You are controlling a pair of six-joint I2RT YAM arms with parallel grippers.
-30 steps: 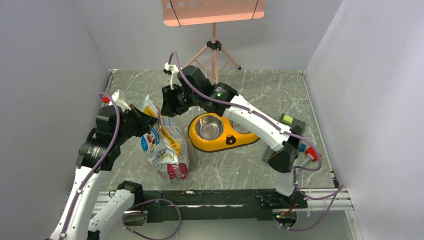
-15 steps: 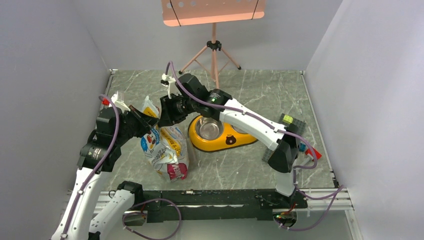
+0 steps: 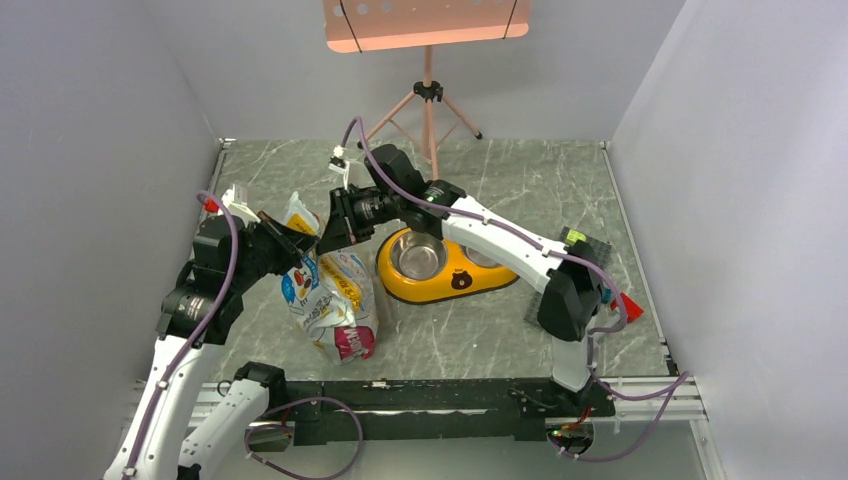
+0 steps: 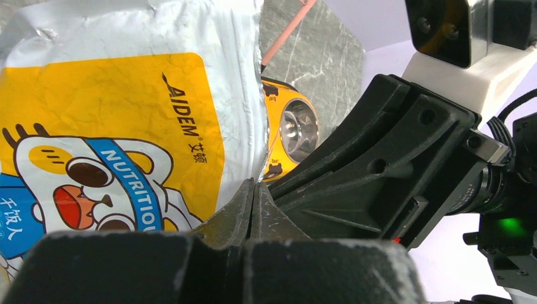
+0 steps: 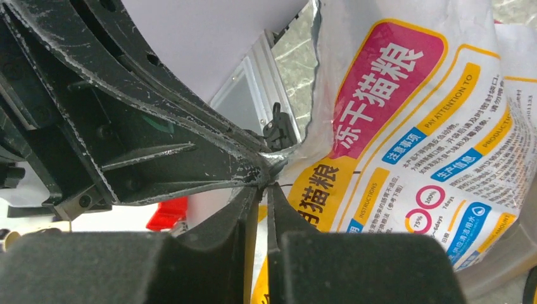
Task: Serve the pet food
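The white-and-yellow pet food bag (image 3: 330,295) stands upright on the left of the table, red-magenta band at its foot. No kibble shows. My left gripper (image 3: 292,243) is shut on the bag's top edge from the left. My right gripper (image 3: 328,238) is shut on the same top edge from the right, its tips meeting the left one's. In the left wrist view the shut gripper (image 4: 254,188) sits at the edge of the bag's front (image 4: 126,120). In the right wrist view a thin strip of bag (image 5: 405,126) lies inside the gripper (image 5: 265,190).
The yellow double-bowl feeder (image 3: 462,279) with steel bowls lies just right of the bag, under my right arm; it also shows in the left wrist view (image 4: 273,136). A pink stand (image 3: 428,95) is at the back. A flat dark-grey baseplate with a small green brick on it sits far right.
My right gripper has come down and left from just beside the bag's top to the bag's top edge and now pinches it next to the left gripper. The left arm and bag barely moved.
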